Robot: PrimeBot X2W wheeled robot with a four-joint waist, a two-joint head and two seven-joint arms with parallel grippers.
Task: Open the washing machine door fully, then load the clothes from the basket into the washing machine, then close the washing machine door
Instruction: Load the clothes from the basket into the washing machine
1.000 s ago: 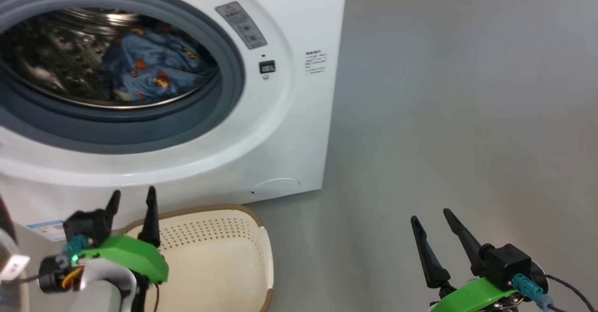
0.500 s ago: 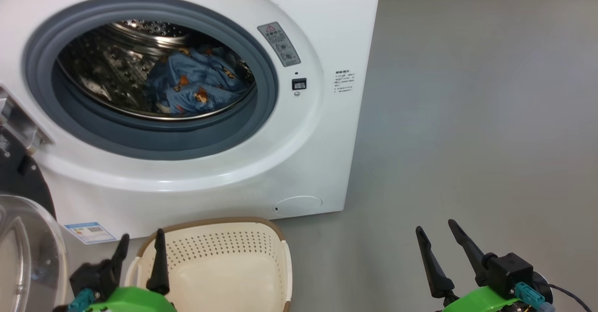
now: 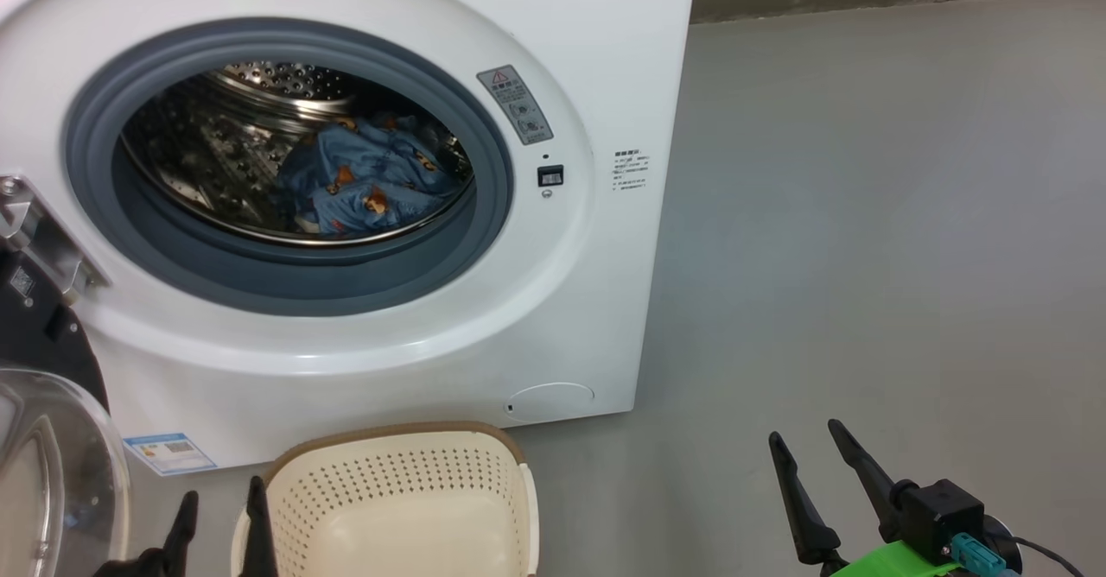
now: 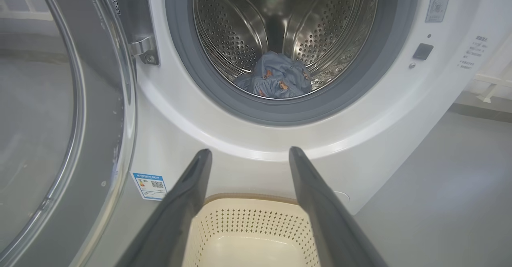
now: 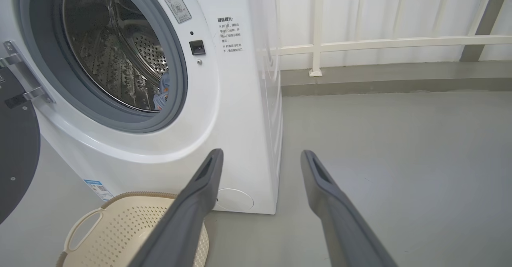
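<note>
left gripper held low, jaws wide apart, empty; right gripper likewise wide apart and empty.

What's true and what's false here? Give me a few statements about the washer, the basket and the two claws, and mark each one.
1. The washing machine door stands open. True.
2. The basket holds the blue bear-print clothes. False: the part of it in view is empty, and the clothes lie inside the drum.
3. The left claw is open and holds nothing. True.
4. The right claw grips the basket's handle. False: it is open and apart from the basket, with the floor beyond it.
</note>
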